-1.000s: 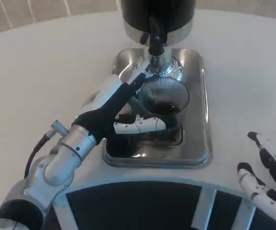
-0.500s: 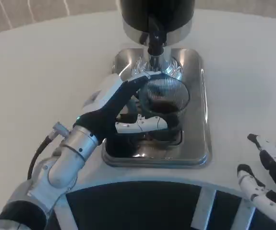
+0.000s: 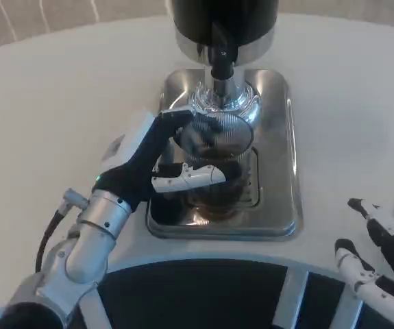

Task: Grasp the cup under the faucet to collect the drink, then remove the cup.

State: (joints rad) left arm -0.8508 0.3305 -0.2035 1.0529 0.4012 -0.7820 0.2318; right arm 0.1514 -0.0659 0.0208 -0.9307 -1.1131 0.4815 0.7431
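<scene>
On the white round desk [image 3: 59,103] there's one shiny stainless-steel drip tray [image 3: 279,164], rectangular with rounded corners, and one drink dispenser at its far end, a black cylinder with a chrome base ring [image 3: 224,27]. One short black-and-chrome faucet [image 3: 220,68] hangs down from that dispenser over the back part of the tray.

Just one cup here: a clear ribbed plastic cup [image 3: 218,161] with dark brown liquid in the bottom part. It sits over the tray, a bit in front of and just below the faucet, and it looks slightly blurred, so I can't tell if its base is touching the tray or lifted off it.

Two hands in view. The left hand [image 3: 159,161] comes in from the lower left on its silver forearm and has the cup in its grip: the upper black fingers [image 3: 176,123] curve around the cup's rim on the left side, and a white finger lies across the front of the cup lower down. The right hand [image 3: 375,264] is down at the bottom right corner of the desk, well apart from the tray, holding nothing, its white-and-black fingers spread apart and pointing up and left.

A dark curved panel with pale struts [image 3: 197,295] runs along the bottom edge.
</scene>
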